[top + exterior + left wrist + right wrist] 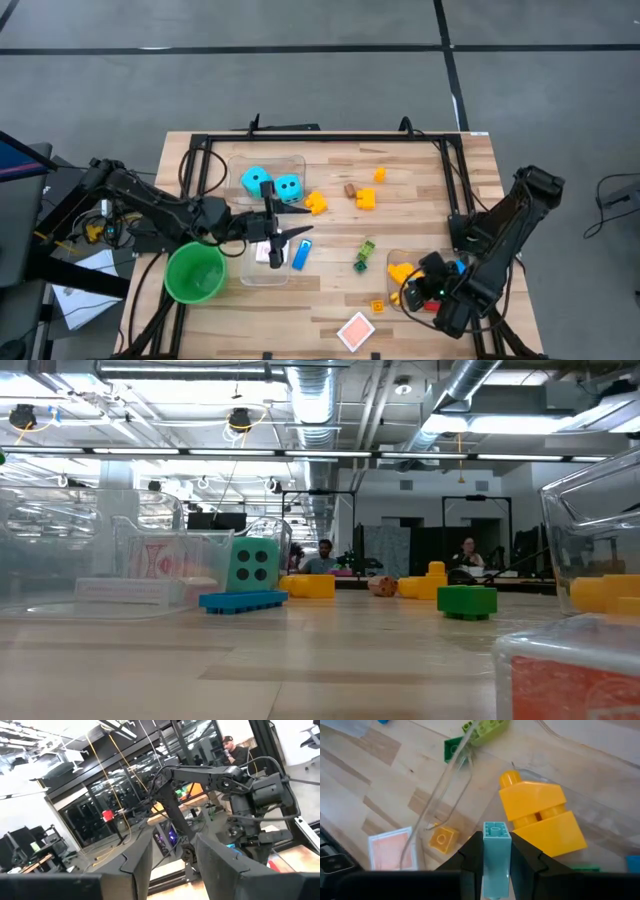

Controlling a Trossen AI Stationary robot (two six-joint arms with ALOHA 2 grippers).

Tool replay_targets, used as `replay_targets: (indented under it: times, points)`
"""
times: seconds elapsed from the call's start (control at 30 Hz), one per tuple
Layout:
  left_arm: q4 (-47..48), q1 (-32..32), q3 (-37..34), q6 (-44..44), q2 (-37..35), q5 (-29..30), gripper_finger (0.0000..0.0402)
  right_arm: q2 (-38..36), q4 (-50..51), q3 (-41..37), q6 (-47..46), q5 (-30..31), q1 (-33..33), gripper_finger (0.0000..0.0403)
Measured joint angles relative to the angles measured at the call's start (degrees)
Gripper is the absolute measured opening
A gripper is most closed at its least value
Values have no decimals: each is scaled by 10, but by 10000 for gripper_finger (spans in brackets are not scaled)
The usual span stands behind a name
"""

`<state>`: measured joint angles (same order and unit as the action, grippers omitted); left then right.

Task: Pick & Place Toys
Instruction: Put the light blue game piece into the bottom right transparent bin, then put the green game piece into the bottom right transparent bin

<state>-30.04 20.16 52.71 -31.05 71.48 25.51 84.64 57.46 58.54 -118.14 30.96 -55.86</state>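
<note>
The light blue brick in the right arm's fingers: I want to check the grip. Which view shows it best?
The right wrist view: the light blue brick fills the gap between the right gripper fingers, studs visible. The high view shows only a blue speck at the gripper. The low view misses it; the left wrist view shows a blue glimpse.

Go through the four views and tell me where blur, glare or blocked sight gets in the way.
High view: evenly lit and sharp. Low view: bright ceiling lights glare, and the near clear bin at the right edge is blurred. Left wrist view: tilted, with the left end effector looming large in front of the room. Right wrist view: the light blue brick in the right end effector is soft, and a clear bin wall smears the green bricks.
</note>
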Motion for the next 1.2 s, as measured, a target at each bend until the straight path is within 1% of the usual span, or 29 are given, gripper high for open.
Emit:
replay_targets:
  times: [0.2,0.43,0.67,0.77,1.2]
  points:
    - [0,0,0,1,0,-2,140,9,9,0,0,-28,0,59]
    - [1,1,0,15,0,-3,139,8,8,0,1,-30,0,62]
    - [5,2,0,32,0,-3,139,8,8,0,11,-31,0,96]
    - [5,2,0,33,0,-3,138,8,8,0,11,-31,0,105]
    - [5,2,0,33,0,-3,137,8,7,0,14,-28,9,108]
